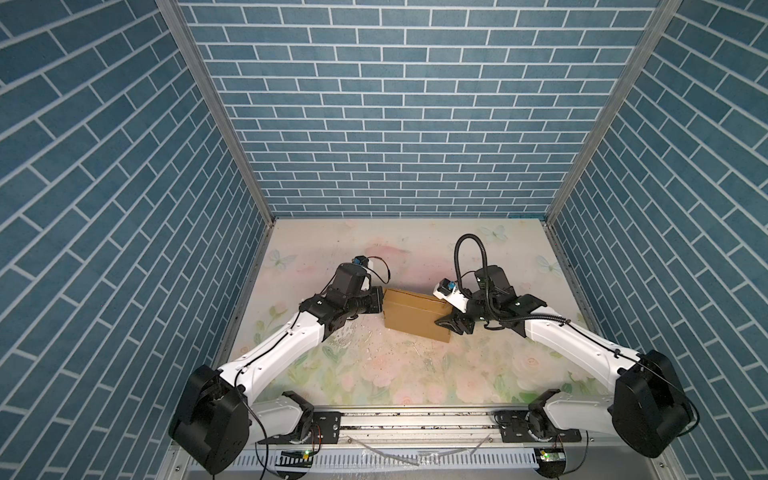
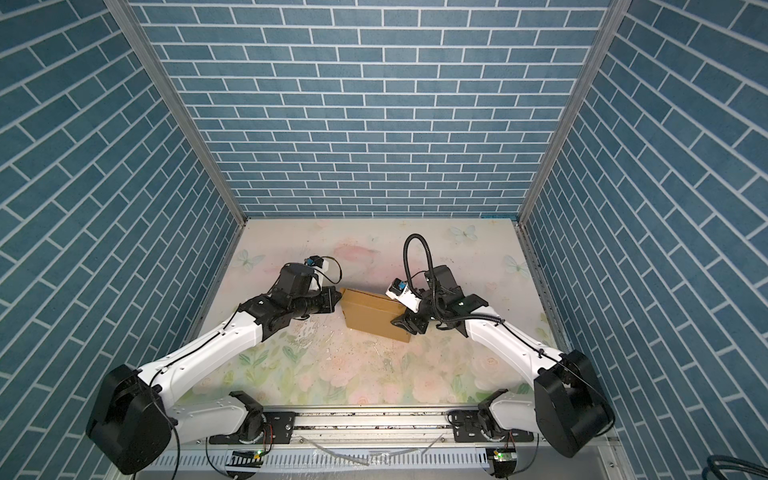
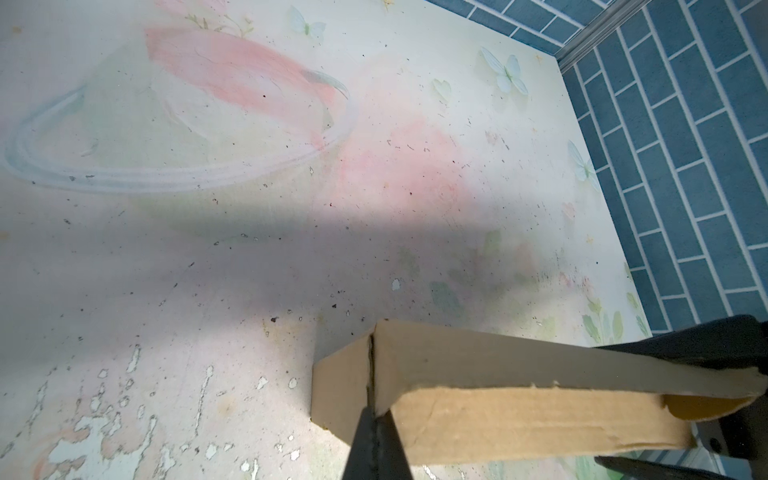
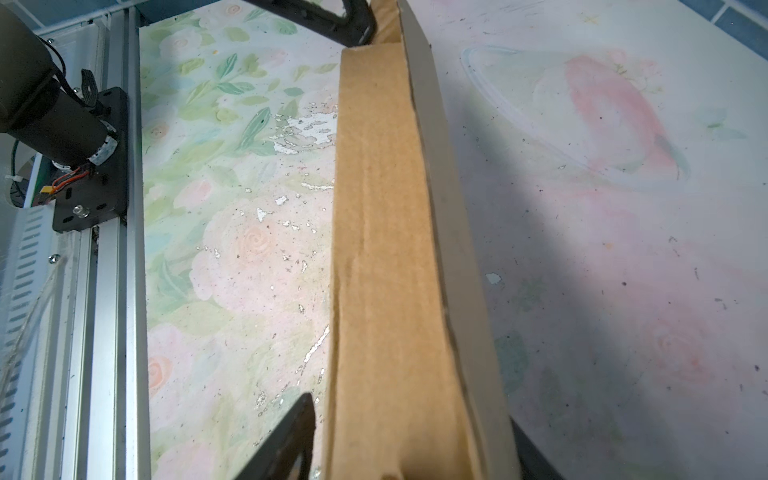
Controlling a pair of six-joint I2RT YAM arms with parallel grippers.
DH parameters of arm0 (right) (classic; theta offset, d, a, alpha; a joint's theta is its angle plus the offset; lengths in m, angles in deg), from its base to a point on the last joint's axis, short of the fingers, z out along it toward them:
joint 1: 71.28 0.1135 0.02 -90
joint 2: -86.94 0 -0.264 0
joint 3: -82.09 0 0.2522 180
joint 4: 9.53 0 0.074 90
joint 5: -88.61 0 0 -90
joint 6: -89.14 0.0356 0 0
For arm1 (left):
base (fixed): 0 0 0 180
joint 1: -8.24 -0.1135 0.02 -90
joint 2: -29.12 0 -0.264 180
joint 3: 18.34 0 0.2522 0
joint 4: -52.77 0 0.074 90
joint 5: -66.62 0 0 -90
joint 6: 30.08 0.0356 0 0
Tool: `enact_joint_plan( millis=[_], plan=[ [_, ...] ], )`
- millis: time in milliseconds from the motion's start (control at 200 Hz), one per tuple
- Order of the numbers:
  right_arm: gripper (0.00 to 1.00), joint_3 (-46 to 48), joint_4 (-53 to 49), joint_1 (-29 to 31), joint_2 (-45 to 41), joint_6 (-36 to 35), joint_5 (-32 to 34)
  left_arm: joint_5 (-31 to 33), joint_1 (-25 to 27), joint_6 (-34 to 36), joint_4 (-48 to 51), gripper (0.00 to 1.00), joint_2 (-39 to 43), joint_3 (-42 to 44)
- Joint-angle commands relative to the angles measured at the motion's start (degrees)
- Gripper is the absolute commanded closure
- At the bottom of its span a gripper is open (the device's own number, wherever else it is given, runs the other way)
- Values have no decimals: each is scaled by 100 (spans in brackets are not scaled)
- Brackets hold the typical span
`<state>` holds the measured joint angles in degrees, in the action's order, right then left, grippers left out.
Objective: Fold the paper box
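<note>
Floral-print tabletop (image 1: 415, 374), worn w/ peeled patches (image 4: 307, 129) near its centre; blue brick-pattern walls (image 1: 395, 124) bound its far, L and R edges; alum. rail (image 1: 415, 422) and slotted cable duct (image 1: 478, 457) run along its near edge.

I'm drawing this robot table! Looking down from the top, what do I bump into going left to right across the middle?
black left gripper → flat brown cardboard paper box → black right gripper

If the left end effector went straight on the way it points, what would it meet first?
The box: the shut left end effector points at its corner seam, apparently in contact.
</note>
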<state>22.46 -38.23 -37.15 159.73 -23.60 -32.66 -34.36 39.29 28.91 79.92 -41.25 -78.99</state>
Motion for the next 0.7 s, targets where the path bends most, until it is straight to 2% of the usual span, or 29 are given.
enact_joint_plan(
  millis=[0, 405, 695],
  plan=[
    [38, 165, -25, 22, -211, 11, 93, 114, 12, 7, 358, 100, 14, 133],
    [38, 345, -136, 6, -837, 37, 355, 269, 53, -27, 441, 100, 99, 73],
    [36, 493, -153, -24, -1308, 264, 791, 469, 167, -112, 482, 100, 162, 91]
  ],
)
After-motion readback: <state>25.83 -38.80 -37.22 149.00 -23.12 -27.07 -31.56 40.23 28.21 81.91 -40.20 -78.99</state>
